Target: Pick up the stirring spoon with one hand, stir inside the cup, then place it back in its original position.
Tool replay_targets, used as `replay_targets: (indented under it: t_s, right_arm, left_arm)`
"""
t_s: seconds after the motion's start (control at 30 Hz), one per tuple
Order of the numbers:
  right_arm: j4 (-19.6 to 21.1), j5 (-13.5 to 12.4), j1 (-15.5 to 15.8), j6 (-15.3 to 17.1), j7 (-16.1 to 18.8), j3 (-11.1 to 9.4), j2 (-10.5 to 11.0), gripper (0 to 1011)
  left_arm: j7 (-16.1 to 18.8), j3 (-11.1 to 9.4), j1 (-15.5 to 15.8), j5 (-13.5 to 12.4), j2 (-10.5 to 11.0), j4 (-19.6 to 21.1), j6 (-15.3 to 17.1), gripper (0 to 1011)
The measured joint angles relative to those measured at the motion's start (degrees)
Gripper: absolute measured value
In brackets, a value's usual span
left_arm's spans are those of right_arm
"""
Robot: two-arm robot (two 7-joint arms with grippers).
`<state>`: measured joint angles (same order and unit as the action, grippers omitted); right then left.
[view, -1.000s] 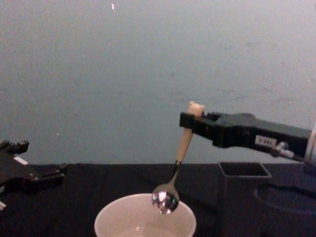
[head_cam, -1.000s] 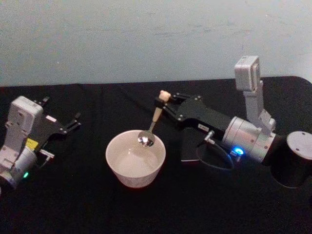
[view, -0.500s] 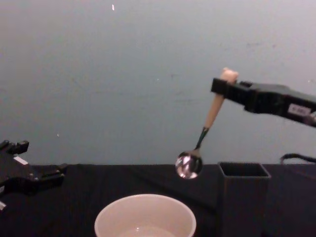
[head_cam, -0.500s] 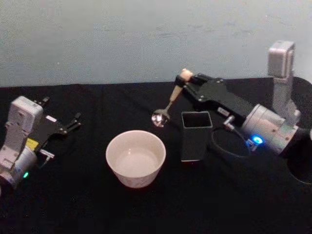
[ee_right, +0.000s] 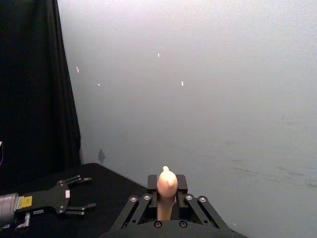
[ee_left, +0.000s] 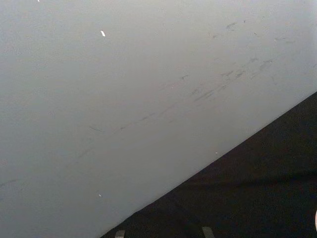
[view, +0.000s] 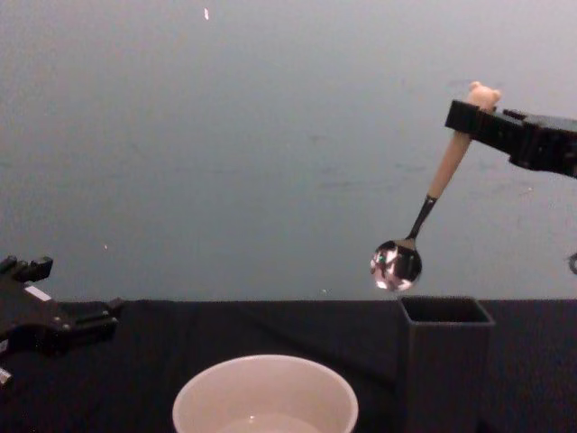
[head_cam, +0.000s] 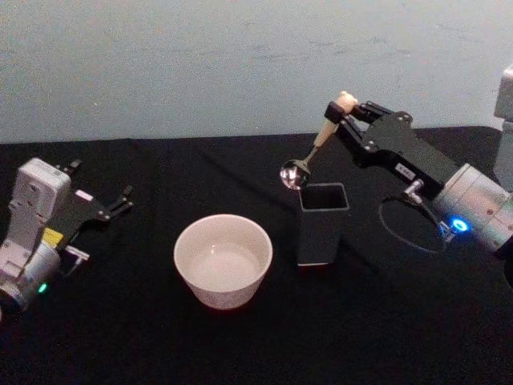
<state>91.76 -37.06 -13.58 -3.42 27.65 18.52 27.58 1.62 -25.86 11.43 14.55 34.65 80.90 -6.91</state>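
**Black-Draped Table Sees Spoon Poised Above Its Holder**

Over a black cloth (head_cam: 160, 345) and against a pale wall, the right gripper (head_cam: 343, 112) is closed on the stirring spoon (head_cam: 318, 147) high on the beige handle, just under the bear head. The spoon hangs tilted in the air, its shiny bowl just above the left rim of the dark grey holder (head_cam: 321, 237) and not yet inside. The cream cup (head_cam: 220, 293) stands beside the holder, to its left. The spoon looks light, stiff and slim. Its smooth handle could pivot in a pinch this near the top, so a grip lower on the beige part would likely be steadier. The left gripper (head_cam: 112, 204) is parked at the table's left edge, fingers spread and holding nothing.
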Motion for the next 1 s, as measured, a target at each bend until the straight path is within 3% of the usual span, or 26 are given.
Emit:
replay_targets:
  t_s: [0.5, 1.0]
  right_arm:
    - [2.69, -0.12, 3.15, 0.05, -0.98, -2.28, 1.84, 218]
    - [0.92, 0.7, 3.37, 2.06, -1.31, -1.64, 1.79, 218]
  left_arm:
    - [0.0, 0.0, 0.0, 0.0, 0.0, 0.0, 0.0, 1001]
    - [0.0, 0.0, 0.0, 0.0, 0.0, 0.0, 0.0, 1001]
